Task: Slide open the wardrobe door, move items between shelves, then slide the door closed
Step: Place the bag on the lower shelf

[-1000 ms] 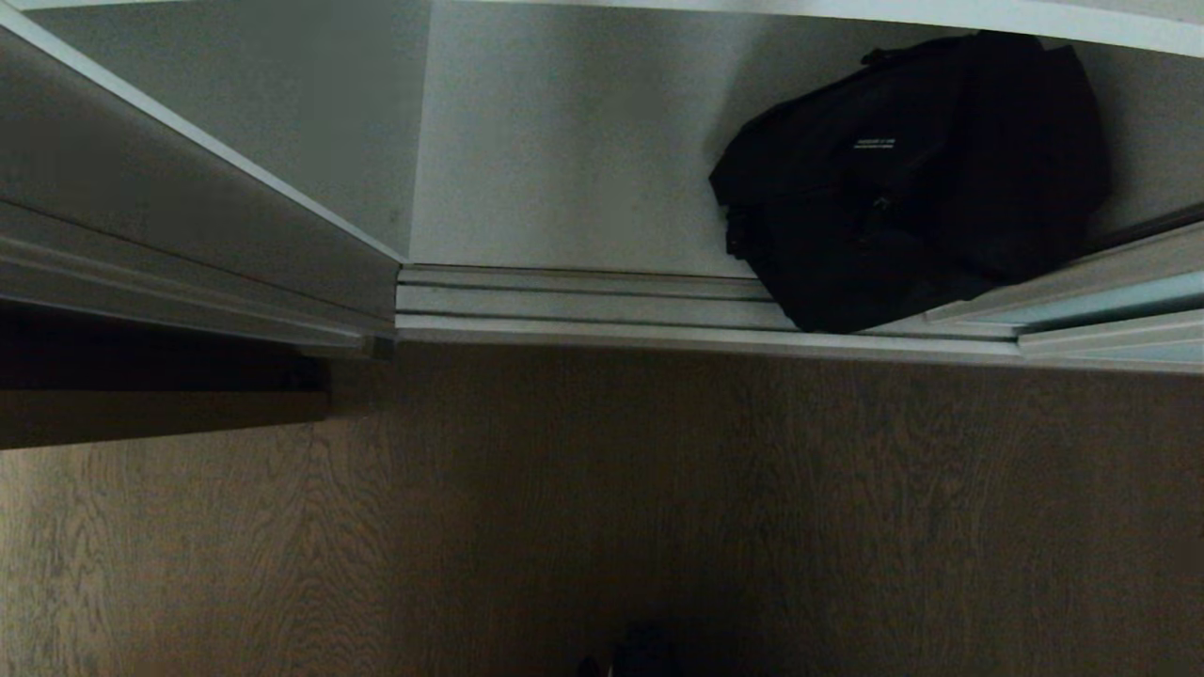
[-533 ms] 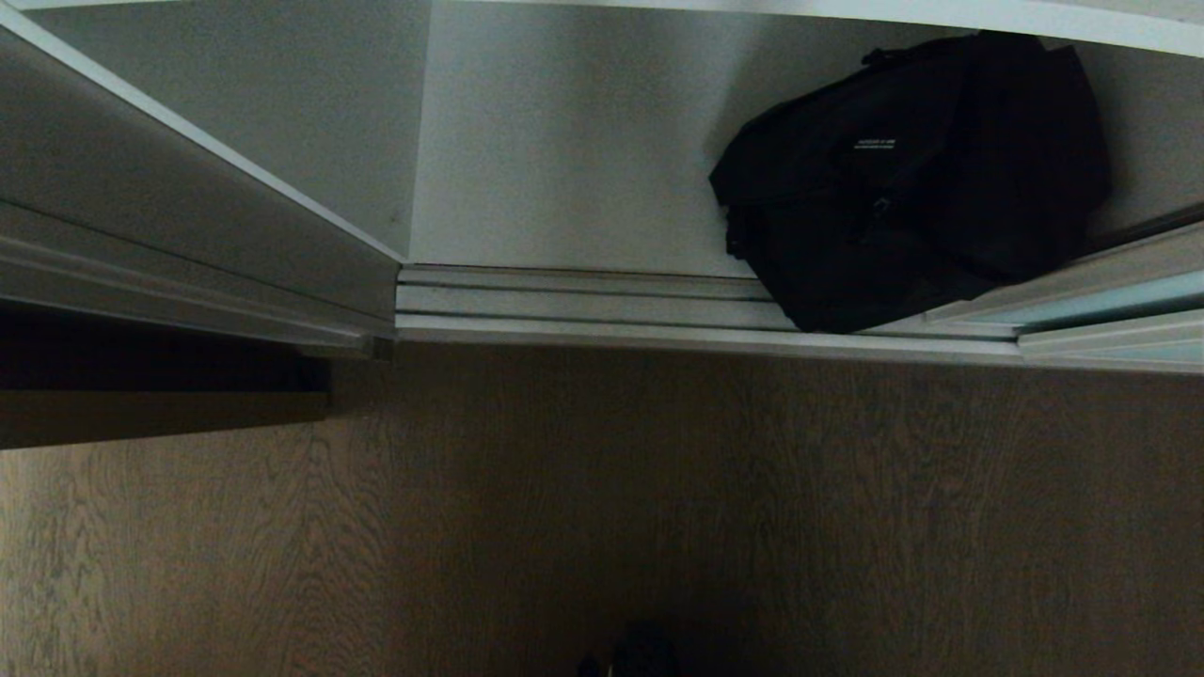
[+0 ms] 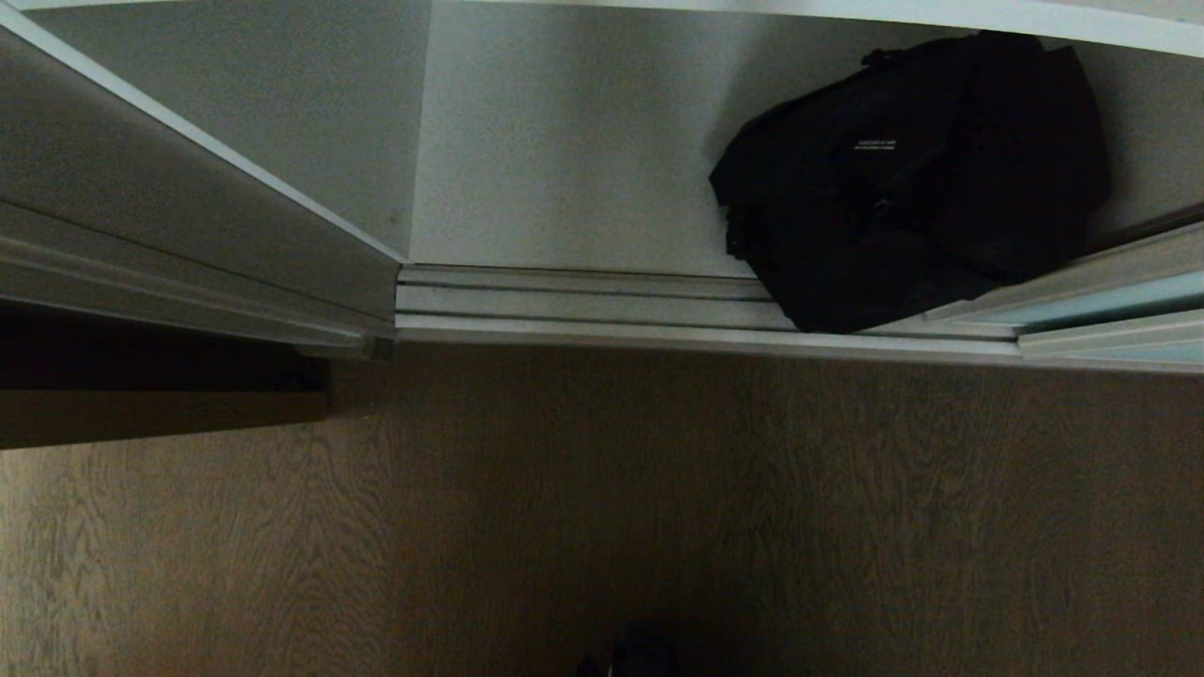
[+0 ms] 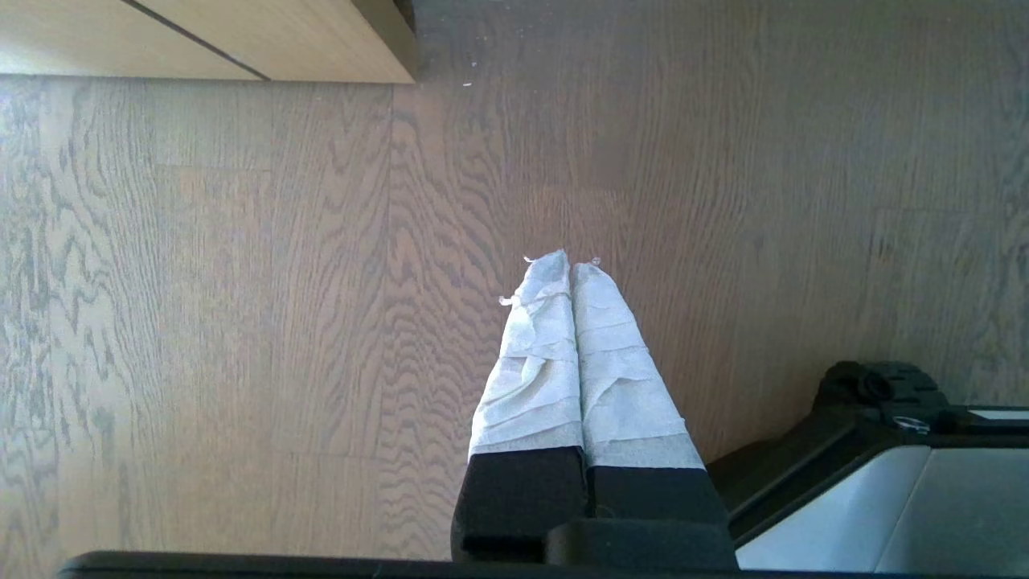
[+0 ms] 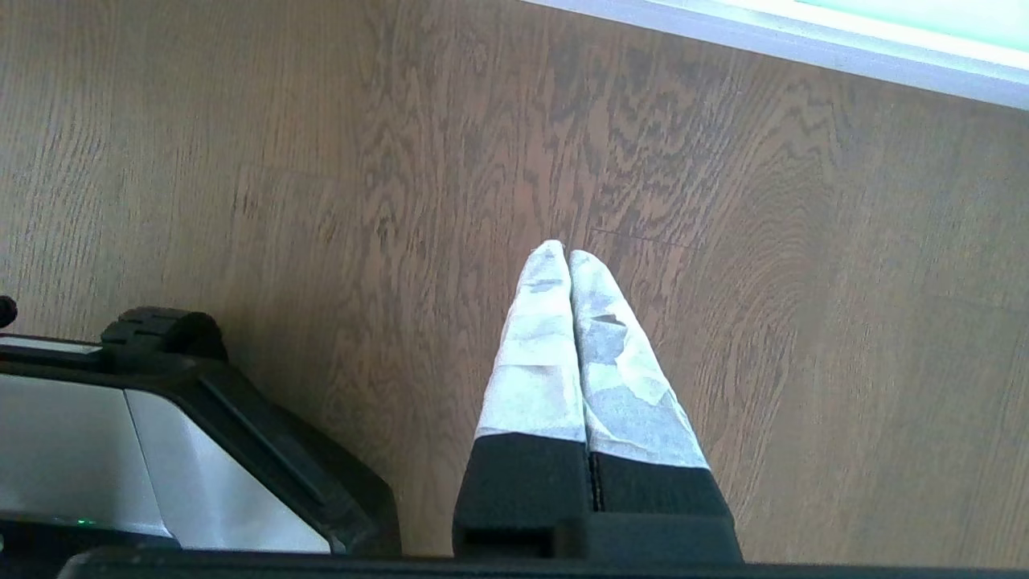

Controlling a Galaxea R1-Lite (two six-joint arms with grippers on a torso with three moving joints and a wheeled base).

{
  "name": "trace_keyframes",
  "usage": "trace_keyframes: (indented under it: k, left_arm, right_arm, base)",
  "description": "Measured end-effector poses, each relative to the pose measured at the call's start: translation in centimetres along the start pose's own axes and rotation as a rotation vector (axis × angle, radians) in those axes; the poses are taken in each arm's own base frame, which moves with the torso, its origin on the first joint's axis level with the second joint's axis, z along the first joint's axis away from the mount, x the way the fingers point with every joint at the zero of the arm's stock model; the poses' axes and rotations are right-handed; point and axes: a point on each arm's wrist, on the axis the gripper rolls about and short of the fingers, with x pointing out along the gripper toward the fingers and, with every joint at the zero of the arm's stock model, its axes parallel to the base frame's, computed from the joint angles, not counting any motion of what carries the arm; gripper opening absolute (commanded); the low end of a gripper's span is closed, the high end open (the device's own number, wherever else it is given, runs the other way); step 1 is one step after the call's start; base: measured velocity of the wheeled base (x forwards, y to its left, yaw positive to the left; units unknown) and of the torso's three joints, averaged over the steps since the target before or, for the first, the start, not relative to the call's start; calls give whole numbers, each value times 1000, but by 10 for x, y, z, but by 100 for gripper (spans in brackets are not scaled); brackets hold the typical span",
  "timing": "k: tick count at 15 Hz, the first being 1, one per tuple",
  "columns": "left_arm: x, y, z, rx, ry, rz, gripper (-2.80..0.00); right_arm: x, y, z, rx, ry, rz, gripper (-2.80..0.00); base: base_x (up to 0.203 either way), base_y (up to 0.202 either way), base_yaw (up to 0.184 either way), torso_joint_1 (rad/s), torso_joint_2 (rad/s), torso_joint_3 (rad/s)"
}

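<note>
Right now your head camera looks down into the open wardrobe, and neither arm shows in that view. You can see the black bag (image 3: 908,179) lying on the bottom shelf (image 3: 564,188), toward the right side of the compartment, its lower edge spilling over the silver door track (image 3: 583,306) at the front. A small line of white lettering shows on the bag's upper face. The sliding door (image 3: 1110,301) appears only as a pale blue strip in a silver frame at the right edge, just beside the bag; whether it touches the bag you cannot tell. Another shelf edge (image 3: 941,14) runs across the top of the picture, above the bag. The dark wood floor (image 3: 658,508) fills the lower half.

Your left gripper (image 4: 570,263) hangs over bare floor with its white-wrapped fingers pressed together and nothing between them, a light wood cabinet (image 4: 241,40) well apart from it. Your right gripper (image 5: 567,252) also points at the floor, fingers together and empty, beside the robot's base (image 5: 201,450).
</note>
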Motion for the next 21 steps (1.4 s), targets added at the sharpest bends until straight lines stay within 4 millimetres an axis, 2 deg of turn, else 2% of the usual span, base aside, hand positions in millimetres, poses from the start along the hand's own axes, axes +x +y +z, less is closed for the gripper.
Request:
trace_keyframes:
  k: [4, 12, 21]
  left_arm:
    - [0, 0, 0, 3, 0, 0, -280]
    - [0, 0, 0, -1, -2, 0, -280]
    - [0, 0, 0, -4, 0, 0, -280]
  right_arm:
    - [0, 0, 0, -4, -2, 1, -280]
    - [0, 0, 0, -4, -1, -1, -280]
    - [0, 0, 0, 0, -1, -1, -280]
  base:
    - [0, 0, 0, 0, -1, -10]
    - [0, 0, 0, 2, 2, -133]
    - [0, 0, 0, 0, 1, 30]
